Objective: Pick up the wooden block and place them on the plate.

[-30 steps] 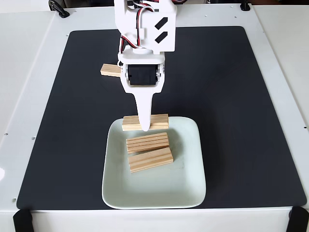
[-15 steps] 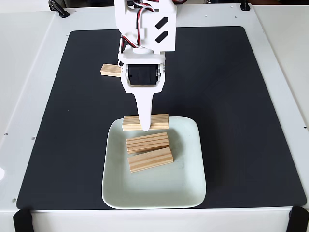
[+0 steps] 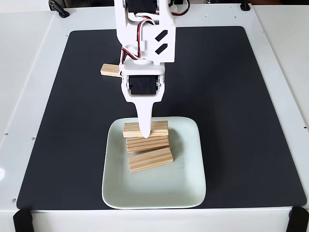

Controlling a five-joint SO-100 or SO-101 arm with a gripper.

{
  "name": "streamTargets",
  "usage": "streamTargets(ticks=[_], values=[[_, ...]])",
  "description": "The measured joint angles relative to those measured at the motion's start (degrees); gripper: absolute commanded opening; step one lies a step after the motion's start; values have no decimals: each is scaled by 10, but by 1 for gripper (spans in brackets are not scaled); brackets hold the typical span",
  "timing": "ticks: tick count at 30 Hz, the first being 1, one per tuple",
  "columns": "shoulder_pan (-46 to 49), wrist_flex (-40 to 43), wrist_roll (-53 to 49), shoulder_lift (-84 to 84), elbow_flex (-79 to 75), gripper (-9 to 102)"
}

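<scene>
In the fixed view my white gripper (image 3: pixel 145 131) points down over the far part of the pale green plate (image 3: pixel 159 189) and is shut on a wooden block (image 3: pixel 161 128), held crosswise. The held block overlaps the far edge of a second wooden block (image 3: pixel 149 144) lying on the plate. A third block (image 3: pixel 150 159) lies just in front of that one, also on the plate. Another wooden block (image 3: pixel 109 70) rests on the black mat behind, its right end hidden by the arm.
The black mat (image 3: pixel 231 121) covers most of the white table (image 3: pixel 29 72). Black clamps sit at the near corners (image 3: pixel 21 220) and at the far edge. Open mat lies to the left and right of the plate.
The gripper has lowered its block slightly, so it now sits over the plate and overlaps the second block. The other blocks have not moved.
</scene>
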Motion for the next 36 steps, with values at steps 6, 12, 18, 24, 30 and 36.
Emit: streamTargets(ticks=[6, 12, 18, 24, 30, 36], values=[[0, 0, 0, 1, -1, 0], [0, 0, 0, 1, -1, 19], [5, 0, -1, 1, 23, 25], [5, 0, -1, 28, 84, 25], [4, 0, -1, 46, 90, 25], [0, 0, -1, 70, 90, 14]])
